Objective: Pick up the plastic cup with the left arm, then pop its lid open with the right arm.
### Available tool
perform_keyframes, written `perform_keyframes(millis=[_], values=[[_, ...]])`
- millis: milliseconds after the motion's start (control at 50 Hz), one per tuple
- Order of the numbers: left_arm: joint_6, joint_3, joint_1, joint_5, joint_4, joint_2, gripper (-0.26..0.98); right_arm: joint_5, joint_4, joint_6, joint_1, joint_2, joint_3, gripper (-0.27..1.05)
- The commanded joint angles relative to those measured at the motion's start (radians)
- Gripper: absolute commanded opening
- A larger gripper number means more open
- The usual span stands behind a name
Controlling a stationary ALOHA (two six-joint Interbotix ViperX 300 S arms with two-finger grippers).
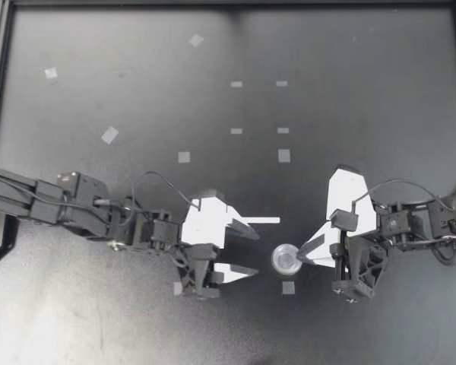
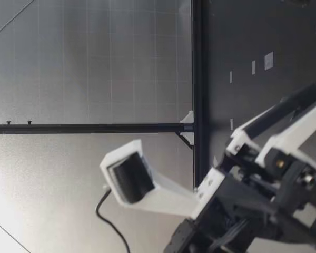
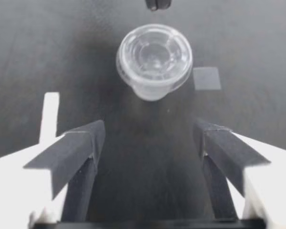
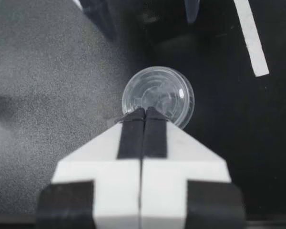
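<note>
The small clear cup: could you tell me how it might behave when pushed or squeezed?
The clear cup looks thin and empty, so probably very light; a nudge from my shut right gripper could send it sliding. Its base seems narrower than its rim, so it may tip. My open left gripper might dent it if squeezing hard.

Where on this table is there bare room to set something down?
The table is bare across its far half, beyond the tape marks, and along the near edge. Crowded: around the clear cup, between my open left gripper and shut right gripper.
</note>
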Motion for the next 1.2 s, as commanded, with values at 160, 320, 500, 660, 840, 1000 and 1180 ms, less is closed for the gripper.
perform_keyframes(millis=[160,320,500,660,840,1000,1180], values=[[0.005,-0.074,-0.009,-0.011,0.002,0.032,0.61,-0.012,0.000,0.003,0.008,-0.005,-0.008,-0.08],[0.008,-0.101,-0.009,-0.009,0.002,0.051,0.61,-0.020,0.000,0.003,0.008,-0.002,-0.002,-0.08],[0.008,-0.124,-0.011,-0.009,0.002,0.071,0.61,-0.044,0.000,0.006,0.009,0.008,0.005,-0.08],[0.006,-0.141,-0.011,-0.011,0.002,0.083,0.61,-0.055,0.000,0.008,0.011,0.025,0.003,-0.08],[0.006,-0.156,-0.009,-0.017,0.002,0.101,0.61,-0.054,0.000,0.008,0.018,0.048,0.000,-0.08],[0.005,-0.176,-0.009,-0.026,0.002,0.124,0.61,-0.055,0.000,0.023,0.026,0.051,-0.002,-0.08],[0.006,-0.190,-0.011,-0.026,0.002,0.138,0.61,-0.055,0.000,0.057,0.037,0.055,0.012,-0.08]])
